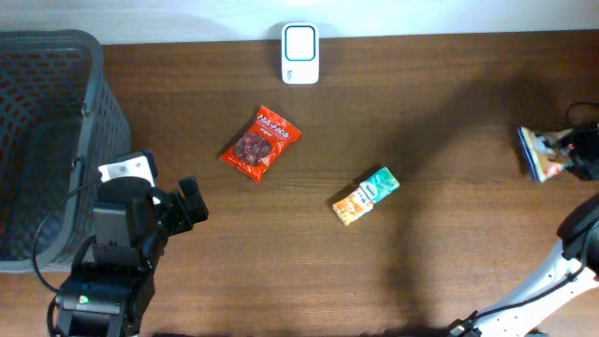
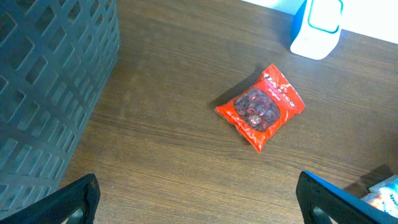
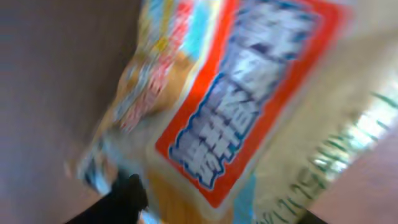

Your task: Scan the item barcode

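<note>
The right claw (image 1: 573, 152) sits at the right edge of the desk (image 1: 449, 112), against a blue-and-red printed packet (image 1: 537, 153), judged to be the item it is dealing with. The blurred packet fills the wrist view, printed face toward the camera. Whether the jaws clamp it or merely bracket it cannot be told. No barcode is legible.

The white scanner (image 1: 299, 53) stands at the middle of the far edge, well apart from the packet. A red snack bag (image 1: 260, 142) and a green-and-orange packet (image 1: 366, 197) lie mid-desk.

The left claw (image 1: 192, 201) hangs wide and empty toward the near left corner, beside the dark mesh basket (image 1: 47, 140).
</note>
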`<control>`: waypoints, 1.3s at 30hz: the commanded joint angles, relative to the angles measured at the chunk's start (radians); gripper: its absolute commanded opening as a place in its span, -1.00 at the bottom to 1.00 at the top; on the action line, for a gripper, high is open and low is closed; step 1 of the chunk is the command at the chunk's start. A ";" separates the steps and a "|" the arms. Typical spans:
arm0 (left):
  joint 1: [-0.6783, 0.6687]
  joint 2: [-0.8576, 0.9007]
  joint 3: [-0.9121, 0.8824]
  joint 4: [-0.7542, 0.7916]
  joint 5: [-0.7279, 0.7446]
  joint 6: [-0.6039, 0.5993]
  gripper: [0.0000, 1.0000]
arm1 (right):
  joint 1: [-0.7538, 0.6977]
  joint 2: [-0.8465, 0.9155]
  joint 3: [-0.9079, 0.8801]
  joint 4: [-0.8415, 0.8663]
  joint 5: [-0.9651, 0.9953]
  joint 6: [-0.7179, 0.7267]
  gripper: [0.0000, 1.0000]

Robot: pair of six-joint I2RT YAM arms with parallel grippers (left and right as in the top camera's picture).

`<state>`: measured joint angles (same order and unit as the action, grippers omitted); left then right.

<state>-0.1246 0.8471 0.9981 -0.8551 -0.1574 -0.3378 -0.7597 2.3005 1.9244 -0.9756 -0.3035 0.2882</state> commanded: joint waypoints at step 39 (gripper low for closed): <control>0.005 -0.005 -0.003 0.001 0.003 -0.010 0.98 | 0.978 -0.280 -0.161 -0.220 -0.235 -0.249 0.97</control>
<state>-0.1246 0.8471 0.9981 -0.8551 -0.1574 -0.3378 0.1410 2.0136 1.7653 -1.2888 -0.5060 -0.0032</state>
